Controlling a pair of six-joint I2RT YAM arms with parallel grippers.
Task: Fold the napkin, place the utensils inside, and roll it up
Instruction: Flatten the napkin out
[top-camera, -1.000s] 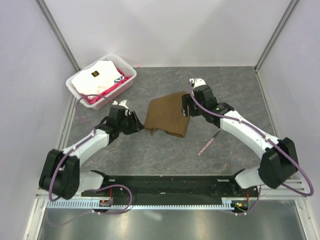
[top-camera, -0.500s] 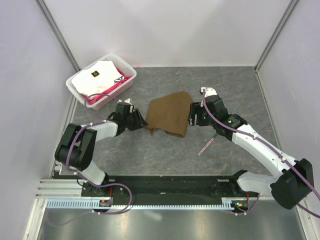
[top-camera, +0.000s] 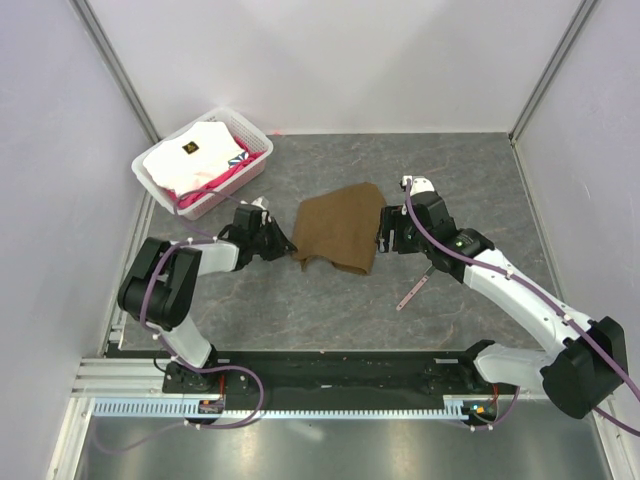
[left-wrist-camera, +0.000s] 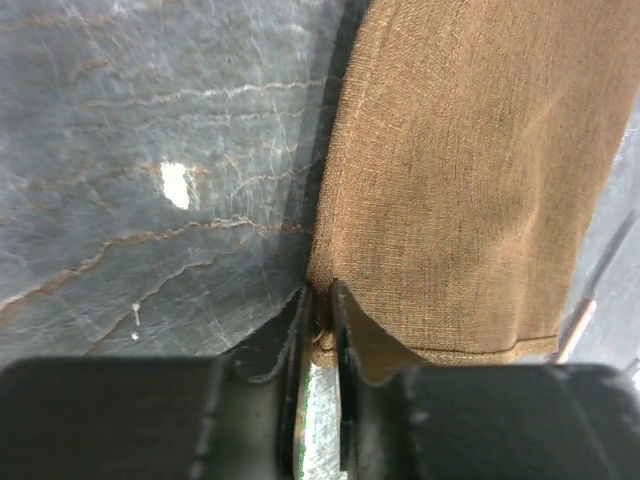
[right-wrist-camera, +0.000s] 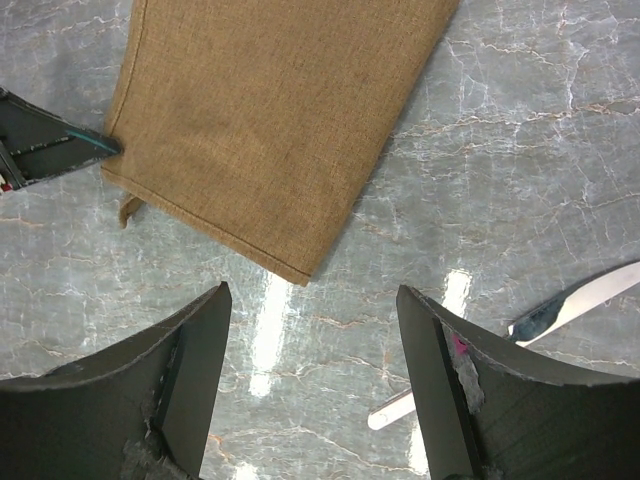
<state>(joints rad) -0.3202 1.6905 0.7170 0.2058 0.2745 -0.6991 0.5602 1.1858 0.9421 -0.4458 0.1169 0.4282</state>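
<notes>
Now, napkin (top-camera: 338, 228): spread on the table (top-camera: 480, 180), between the two grippers.
Left gripper (left-wrist-camera: 320, 300): fingers clamped on the napkin's near-left corner.
Right gripper (right-wrist-camera: 313, 292): fingers held wide apart over bare table, just beside the napkin's right edge.
Utensil (top-camera: 417, 287): laid flat on the table, right of the napkin, untouched.

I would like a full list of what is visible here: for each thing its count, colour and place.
napkin: 1, brown, middle of the table
utensil: 1, silvery with pinkish handle, on the table right of the napkin
basket: 1, white, far left corner
cloths: white and pink, count unclear, in the basket
table: 1, grey marbled
left gripper: 1, black, shut on the napkin's left edge
right gripper: 1, black, open over the table between napkin and utensil
</notes>
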